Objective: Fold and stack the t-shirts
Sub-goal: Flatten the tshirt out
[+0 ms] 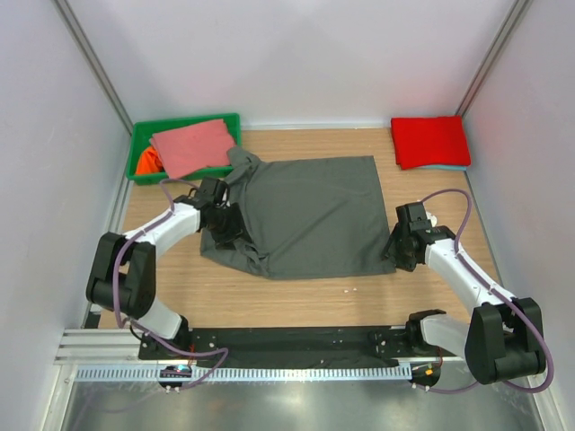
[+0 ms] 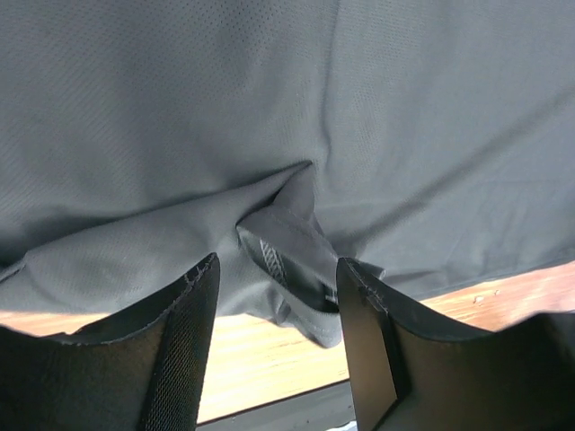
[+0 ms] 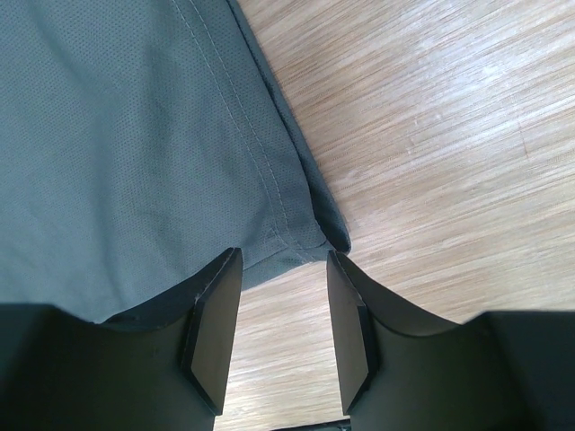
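Observation:
A dark grey t-shirt (image 1: 314, 215) lies spread out on the wooden table, its left side bunched and a sleeve reaching toward the bin. My left gripper (image 1: 225, 223) is at that bunched left edge. In the left wrist view it (image 2: 278, 269) is open, and a fold of grey cloth (image 2: 287, 242) with its inner seam showing hangs loose between the fingertips. My right gripper (image 1: 400, 242) is at the shirt's near right corner. It (image 3: 285, 260) stands open with the hemmed corner (image 3: 301, 229) just past its tips. A folded red t-shirt (image 1: 429, 141) rests on a light-blue one (image 1: 454, 167) at the back right.
A green plastic bin (image 1: 141, 136) at the back left holds a salmon-pink shirt (image 1: 190, 146) draped over its rim and an orange one (image 1: 147, 162). White walls close in the table on three sides. The arm bases sit on a black rail (image 1: 296, 341) at the near edge.

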Motion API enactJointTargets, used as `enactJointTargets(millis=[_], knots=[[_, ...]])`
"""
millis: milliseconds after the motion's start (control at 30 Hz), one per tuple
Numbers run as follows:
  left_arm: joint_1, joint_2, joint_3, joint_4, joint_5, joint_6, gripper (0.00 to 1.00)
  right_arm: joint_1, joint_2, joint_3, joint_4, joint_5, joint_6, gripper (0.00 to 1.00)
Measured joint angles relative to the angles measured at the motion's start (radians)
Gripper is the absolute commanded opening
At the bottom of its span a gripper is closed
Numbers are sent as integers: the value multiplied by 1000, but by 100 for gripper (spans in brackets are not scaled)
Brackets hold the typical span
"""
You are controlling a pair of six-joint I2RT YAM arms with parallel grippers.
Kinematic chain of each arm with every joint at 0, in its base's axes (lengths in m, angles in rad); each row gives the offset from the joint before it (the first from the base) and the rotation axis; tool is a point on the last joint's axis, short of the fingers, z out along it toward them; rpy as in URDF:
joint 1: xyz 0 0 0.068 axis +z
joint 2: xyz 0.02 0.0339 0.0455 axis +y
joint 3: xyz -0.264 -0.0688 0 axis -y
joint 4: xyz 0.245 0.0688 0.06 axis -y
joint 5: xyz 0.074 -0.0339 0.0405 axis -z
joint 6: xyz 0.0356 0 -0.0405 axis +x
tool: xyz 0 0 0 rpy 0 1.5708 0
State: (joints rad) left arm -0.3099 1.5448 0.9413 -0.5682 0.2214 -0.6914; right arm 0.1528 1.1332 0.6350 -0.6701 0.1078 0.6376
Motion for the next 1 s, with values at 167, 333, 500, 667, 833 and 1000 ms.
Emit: enactJointTargets(millis=[167,333,500,667,833,1000], knots=[[0,69,-1,45,33,-18,33,0,0,1,3,-3,-3,48],[0,85,-3,71,56,-42,0,0,2,2,8,-6,-8,48],[-11,-35,-36,9,-13,-42,0,0,2,5,8,-15,-17,45],[-93,-351,-136,-109,-75,-125,3,0,8,13,5,-26,-43,45],[-203,-642,-316,-241,-86,-310,29,0,15,30,-9,-31,-68,45],[-215,-822,-375,-394,-119,-450,58,1,33,35,-10,-45,-79,44]])
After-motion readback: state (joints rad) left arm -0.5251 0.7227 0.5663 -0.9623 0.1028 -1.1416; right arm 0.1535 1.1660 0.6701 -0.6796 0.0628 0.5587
